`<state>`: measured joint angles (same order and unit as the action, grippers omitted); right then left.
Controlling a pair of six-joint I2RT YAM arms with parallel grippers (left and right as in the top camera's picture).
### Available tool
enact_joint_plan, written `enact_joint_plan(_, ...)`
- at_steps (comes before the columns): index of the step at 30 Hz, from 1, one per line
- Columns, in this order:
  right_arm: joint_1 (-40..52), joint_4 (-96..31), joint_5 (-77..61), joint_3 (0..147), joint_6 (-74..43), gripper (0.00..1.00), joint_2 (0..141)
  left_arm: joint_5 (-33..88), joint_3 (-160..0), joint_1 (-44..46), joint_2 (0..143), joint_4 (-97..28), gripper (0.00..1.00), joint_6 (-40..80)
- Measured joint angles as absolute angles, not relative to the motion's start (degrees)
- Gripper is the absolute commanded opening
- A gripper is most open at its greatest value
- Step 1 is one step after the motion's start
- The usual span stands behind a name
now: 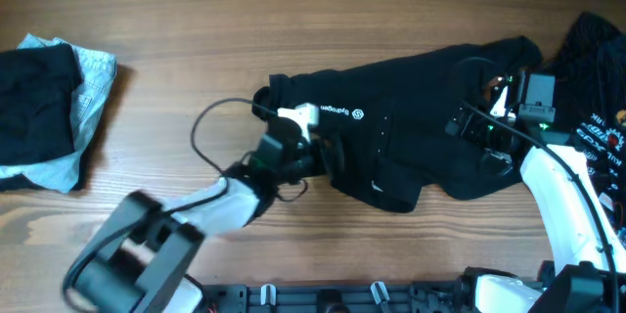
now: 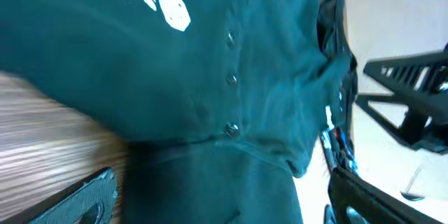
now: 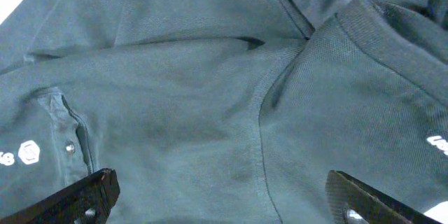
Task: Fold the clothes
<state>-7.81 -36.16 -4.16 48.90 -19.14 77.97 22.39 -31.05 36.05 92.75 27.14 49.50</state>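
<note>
- Wooden table (image 1: 391,254), brown grain, fills the overhead view beneath both of your arms.
- Black polo shirt (image 1: 421,127): it lies spread but rumpled from the middle of the table to the right, its long axis tilted up toward the far right.
- White logo lettering (image 1: 333,111) sits near the shirt's left end. In the left wrist view, three small buttons (image 2: 231,79) run in a row down the placket below a white hexagon mark.
- Fabric detail: a fine knit with seams and soft creases. It reads dark teal in both wrist views.
- Left gripper (image 2: 220,182): your fingers are spread wide over the shirt's lower left edge, with cloth between them and bare wood beside one finger. The tips are raised above the cloth.
- Right gripper (image 3: 220,182): the fingers are likewise spread wide, poised over the shirt's right part with nothing pinched.
- Black garment (image 1: 34,98) rests on a light blue garment (image 1: 93,93) at the far left, well apart from the shirt.
- Printed black garment (image 1: 597,127), bearing white graphics, lies at the right edge just beside the shirt.
- Obstructions: the left arm (image 1: 210,205) and right arm (image 1: 562,196) each cover part of the shirt in the overhead view. The right arm hides whether the two garments on that side touch.
- Cable (image 1: 201,132) loops over the wood just left of the shirt.
</note>
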Motion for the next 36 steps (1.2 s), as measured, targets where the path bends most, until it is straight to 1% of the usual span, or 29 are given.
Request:
enact_joint_plan(1, -7.81, -36.4, -4.16, 48.9, -19.14, 1.0, 77.97, 22.41, -31.27, 38.3, 96.33, 30.79, 0.8, 52.1)
enact_joint_plan(2, -7.81, -36.45, -4.16, 48.9, -19.14, 1.0, 77.97, 22.44, -31.38, 39.94, 98.67, 31.97, 0.68, 53.23)
enact_joint_plan(3, -7.81, -36.47, -4.19, 48.9, -19.14, 1.0, 77.97, 22.46, -31.83, 41.69, 100.73, 32.97, 0.45, 54.37)
enact_joint_plan(4, -7.81, -36.45, -4.19, 48.9, -19.14, 1.0, 77.97, 22.44, -32.4, 42.35, 101.12, 32.97, 0.29, 55.0)
enact_joint_plan(5, -7.81, -36.47, -4.19, 48.9, -19.14, 1.0, 77.97, 22.26, -32.77, 42.81, 101.51, 32.82, 0.1, 55.55)
enact_joint_plan(6, -7.81, -36.49, -4.16, 48.9, -19.14, 1.0, 77.97, 22.17, -32.86, 43.03, 101.73, 32.62, 0.04, 55.9)
enact_joint_plan(10, -7.81, -36.67, -4.19, 48.9, -19.14, 1.0, 77.97, 21.02, -32.88, 42.96, 101.8, 32.36, 0.04, 56.45)
enact_joint_plan(12, -7.81, -36.88, -4.16, 48.9, -19.14, 1.0, 77.97, 21.02, -32.93, 40.91, 101.65, 31.31, 0.04, 55.09)
enact_joint_plan(13, -7.81, -36.91, -4.16, 48.9, -19.14, 1.0, 77.97, 20.91, -33.06, 37.1, 100.9, 29.32, 0.04, 53.95)
enact_joint_plan(15, -7.81, -37.12, -4.14, 48.9, -19.14, 1.0, 77.97, 21.56, -33.56, 26.55, 96.14, 21.21, 0.04, 51.05)
enact_joint_plan(16, -7.81, -37.15, -4.16, 48.9, -19.14, 1.0, 77.97, 21.04, -33.61, 16.69, 92.01, 18.72, 0.04, 48.27)
enact_joint_plan(17, -7.81, -37.12, -4.14, 48.9, -19.14, 1.0, 77.97, 21.21, -34.0, 10.5, 90.0, 17.67, 0.04, 46.65)
enact_joint_plan(18, -7.84, -37.1, -4.03, 48.9, -19.14, 1.0, 77.97, 20.84, -35.66, -1.21, 87.05, 16.64, 0.16, 44.38)
enact_joint_plan(19, -7.81, -37.12, -4.03, 48.9, -19.14, 1.0, 77.97, 20.49, -36.38, -4.71, 86.52, 16.62, 0.88, 43.77)
enact_joint_plan(20, -7.84, -37.08, -4.01, 48.9, -19.14, 1.0, 77.97, 22.81, -39.35, -11.73, 86.06, 15.0, 1.0, 42.63)
enact_joint_plan(22, -7.92, -37.12, -4.01, 48.9, -19.14, 1.0, 77.97, 26.89, -42.89, -18.06, 85.69, 13.5, 1.0, 42.02)
enact_joint_plan(23, -7.94, -37.08, -4.01, 48.9, -19.14, 1.0, 77.97, 29.1, -43.64, -18.22, 85.36, 10.07, 1.0, 41.8)
enact_joint_plan(24, -7.92, -37.1, -4.01, 48.9, -19.14, 1.0, 77.97, 31.29, -43.92, -17.45, 85.14, 4.16, 1.0, 41.67)
enact_joint_plan(25, -7.94, -37.17, -4.27, 48.9, -18.96, 1.0, 77.97, 33.28, -43.88, -15.79, 85.17, -4.78, 1.0, 41.36)
enact_joint_plan(27, -7.97, -37.28, -6.76, 48.9, -17.45, 1.0, 77.97, 34.39, -44.31, -13.08, 85.08, -19.33, 1.0, 40.93)
enact_joint_plan(28, -7.99, -37.19, -8.23, 48.9, -16.71, 1.0, 77.97, 35.0, -43.46, -9.82, 85.12, -28.58, 1.0, 40.16)
enact_joint_plan(30, -7.97, -37.23, -9.78, 48.9, -16.27, 1.0, 77.97, 33.61, -43.27, -5.37, 85.14, -37.63, 1.0, 38.7)
enact_joint_plan(32, -7.97, -37.26, -10.44, 48.9, -16.14, 1.0, 77.97, 28.23, -43.18, -1.5, 85.12, -41.28, 1.0, 38.11)
enact_joint_plan(34, -7.99, -37.28, -10.98, 48.9, -16.14, 1.0, 77.97, 20.16, -42.83, 2.44, 85.19, -41.12, 1.0, 37.58)
enact_joint_plan(36, -7.99, -37.36, -11.4, 48.9, -16.14, 1.0, 77.97, 16.51, -42.26, 3.62, 85.89, -39.51, 0.98, 37.56)
